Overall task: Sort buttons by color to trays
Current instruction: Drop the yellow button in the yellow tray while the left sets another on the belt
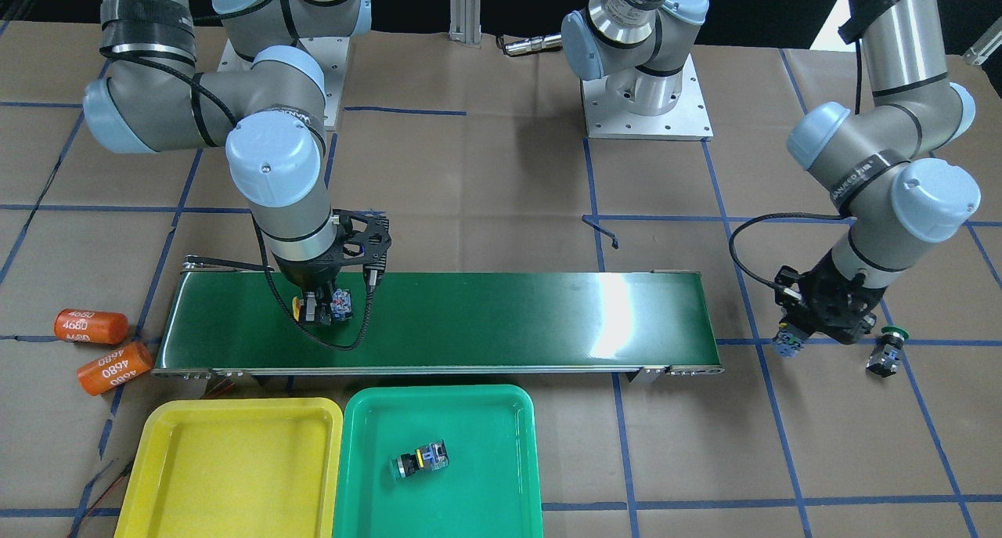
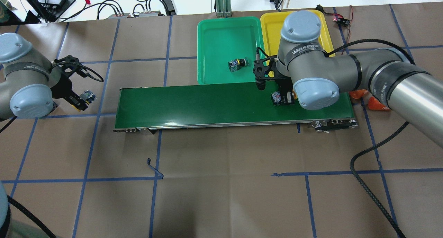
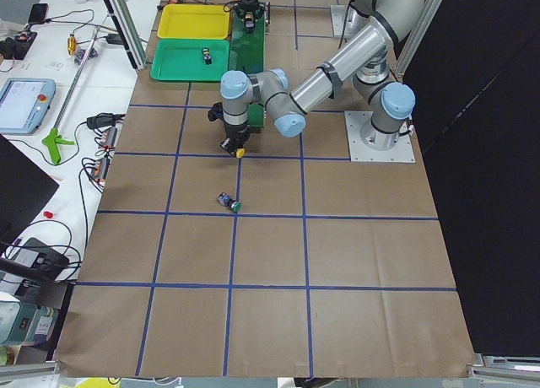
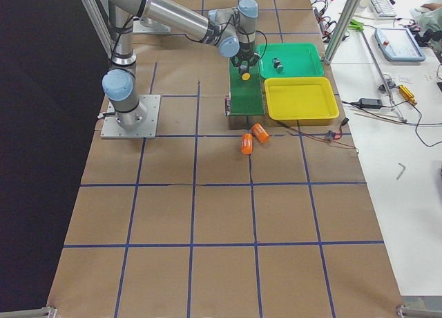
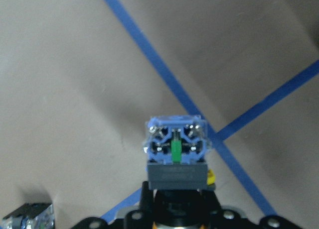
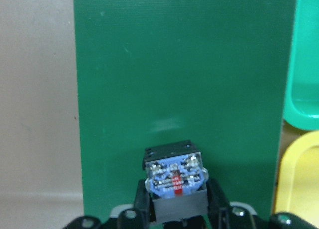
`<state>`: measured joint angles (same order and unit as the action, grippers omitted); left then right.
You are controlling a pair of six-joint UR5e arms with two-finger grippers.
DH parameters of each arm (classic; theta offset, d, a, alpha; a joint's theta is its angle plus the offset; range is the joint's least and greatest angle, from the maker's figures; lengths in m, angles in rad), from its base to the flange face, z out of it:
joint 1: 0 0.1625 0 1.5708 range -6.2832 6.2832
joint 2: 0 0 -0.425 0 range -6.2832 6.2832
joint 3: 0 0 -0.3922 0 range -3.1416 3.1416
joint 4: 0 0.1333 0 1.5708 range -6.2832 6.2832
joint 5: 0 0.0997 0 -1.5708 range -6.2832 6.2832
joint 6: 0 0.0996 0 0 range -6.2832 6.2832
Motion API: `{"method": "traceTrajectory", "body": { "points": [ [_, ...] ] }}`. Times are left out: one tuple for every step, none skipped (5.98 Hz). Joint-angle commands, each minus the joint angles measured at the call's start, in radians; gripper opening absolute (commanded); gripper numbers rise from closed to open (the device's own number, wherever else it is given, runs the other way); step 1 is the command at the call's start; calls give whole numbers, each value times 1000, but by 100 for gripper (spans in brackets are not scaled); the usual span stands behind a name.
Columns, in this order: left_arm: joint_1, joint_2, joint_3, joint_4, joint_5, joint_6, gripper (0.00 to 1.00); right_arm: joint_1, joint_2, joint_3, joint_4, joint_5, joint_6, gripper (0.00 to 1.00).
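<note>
My right gripper (image 1: 319, 309) is shut on a yellow-capped button (image 1: 337, 304), which also shows in the right wrist view (image 6: 174, 176). It holds the button low over the conveyor end nearest the trays. My left gripper (image 1: 791, 341) is shut on another yellow-capped button (image 2: 86, 96), seen in the left wrist view (image 5: 175, 157), just above the paper beyond the belt's other end. A green-capped button (image 1: 888, 352) lies on the paper beside the left gripper. A fourth button (image 1: 423, 460) lies in the green tray (image 1: 485, 507); I cannot tell its cap colour. The yellow tray (image 1: 164, 444) holds nothing.
The long dark-green conveyor belt (image 1: 509, 319) runs across the middle, with both trays side by side along its far side from the robot. Two orange cylinders marked 4680 (image 1: 90, 326) lie on the paper off the belt's end on the robot's right.
</note>
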<state>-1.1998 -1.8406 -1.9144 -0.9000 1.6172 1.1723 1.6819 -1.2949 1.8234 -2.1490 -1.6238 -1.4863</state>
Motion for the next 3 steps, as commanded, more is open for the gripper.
{"method": "traceTrajectory", "body": {
  "points": [
    [-209,82,8,-71,6,43,0,-57,3,-59,-27,-7,-90,19],
    [-269,81,-3,-71,6,94,0,-65,53,-141,-29,-7,-83,19],
    [-303,45,-8,-74,6,159,0,-97,131,-230,-31,1,-81,19]
  ]
}}
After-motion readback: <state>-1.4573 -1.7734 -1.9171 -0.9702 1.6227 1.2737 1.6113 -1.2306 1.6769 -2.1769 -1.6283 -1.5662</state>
